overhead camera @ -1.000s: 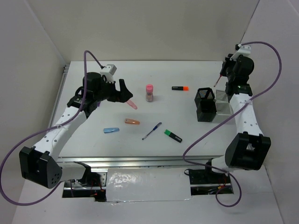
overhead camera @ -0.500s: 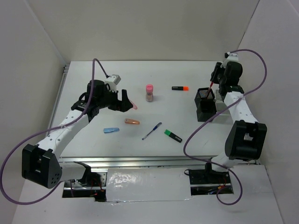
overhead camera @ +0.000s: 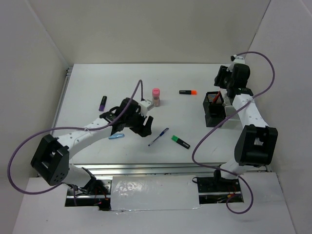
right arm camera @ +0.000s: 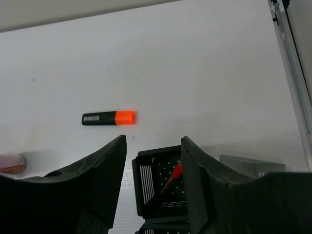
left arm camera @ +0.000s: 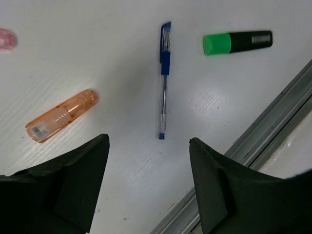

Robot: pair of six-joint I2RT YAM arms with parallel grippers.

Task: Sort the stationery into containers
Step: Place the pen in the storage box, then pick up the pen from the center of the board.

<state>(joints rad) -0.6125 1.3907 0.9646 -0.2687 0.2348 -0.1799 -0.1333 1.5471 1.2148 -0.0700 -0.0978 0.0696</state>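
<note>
Left pincer spread wide, empty, over the worktop. Blue pen lies just ahead, in line with the gap; orange cap piece ahead-left, green highlighter ahead-right. Right pincer parted, gripping nothing, above the black mesh cup. Red pen leans inside the cup, below the gap.

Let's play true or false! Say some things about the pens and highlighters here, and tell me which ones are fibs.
1. The red pen is inside the black mesh cup. True.
2. The left tool holds the blue pen. False: the tool is open and empty, and the pen lies on the table.
3. The green highlighter is in the black mesh cup. False: it lies on the table near the blue pen.
4. The orange highlighter lies on the table, outside the cup. True.
</note>
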